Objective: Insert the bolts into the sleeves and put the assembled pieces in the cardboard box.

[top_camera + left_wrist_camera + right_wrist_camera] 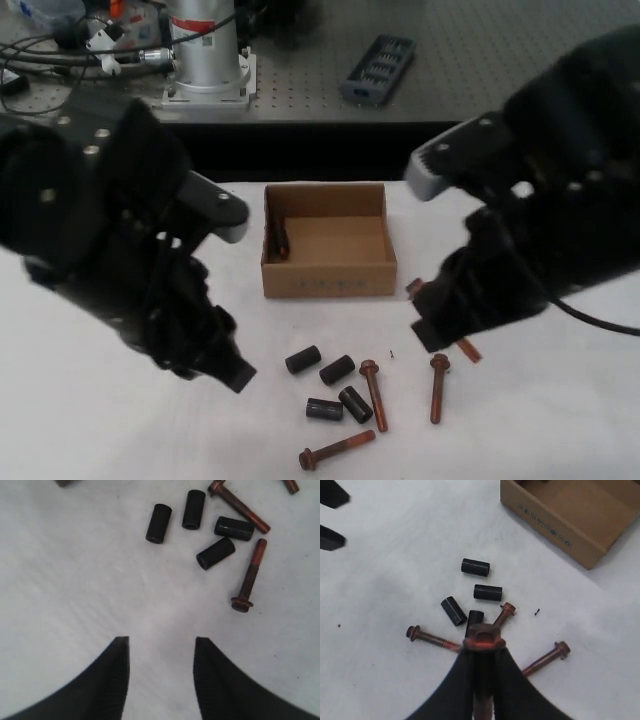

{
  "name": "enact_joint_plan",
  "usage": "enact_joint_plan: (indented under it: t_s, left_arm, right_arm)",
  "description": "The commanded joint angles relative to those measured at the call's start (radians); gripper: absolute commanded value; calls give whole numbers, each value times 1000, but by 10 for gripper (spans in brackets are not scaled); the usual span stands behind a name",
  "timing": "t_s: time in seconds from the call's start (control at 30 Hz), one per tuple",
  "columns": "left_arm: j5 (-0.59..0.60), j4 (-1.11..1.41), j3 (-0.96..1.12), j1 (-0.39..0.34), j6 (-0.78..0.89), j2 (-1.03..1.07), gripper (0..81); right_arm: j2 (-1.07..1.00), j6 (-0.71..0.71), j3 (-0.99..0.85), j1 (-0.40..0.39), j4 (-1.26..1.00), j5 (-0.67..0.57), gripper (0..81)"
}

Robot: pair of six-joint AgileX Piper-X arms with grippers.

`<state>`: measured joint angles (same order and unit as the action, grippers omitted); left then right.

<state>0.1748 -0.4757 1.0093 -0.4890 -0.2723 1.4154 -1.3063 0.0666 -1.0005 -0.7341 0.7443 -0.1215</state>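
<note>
Right wrist view: coppery flange-headed bolt [484,642]

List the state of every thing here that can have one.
left hand: open, empty.
right hand: shut on a bolt.
loose bolts: three, lying flat, not in sleeves.
sleeves: four, lying loose, empty.
cardboard box: open, one dark piece inside.
</note>
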Motion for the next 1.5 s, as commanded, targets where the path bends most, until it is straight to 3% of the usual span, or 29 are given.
enact_joint_plan:
  t_s: [0.0,0.27,0.67,1.47]
  left_arm:
    - [-18,-17,88,-37,-47,111,274]
    - [-73,-33,231,-91,-126,273,279]
    - [-118,-43,354,-98,-185,445,279]
    - [-117,62,356,-105,-207,580,279]
  right_arm:
    - [155,-67,77,6,-17,16,36]
    - [420,-208,196,6,23,21,36]
    - [658,-230,234,6,152,88,36]
    - [726,-262,234,6,179,90,36]
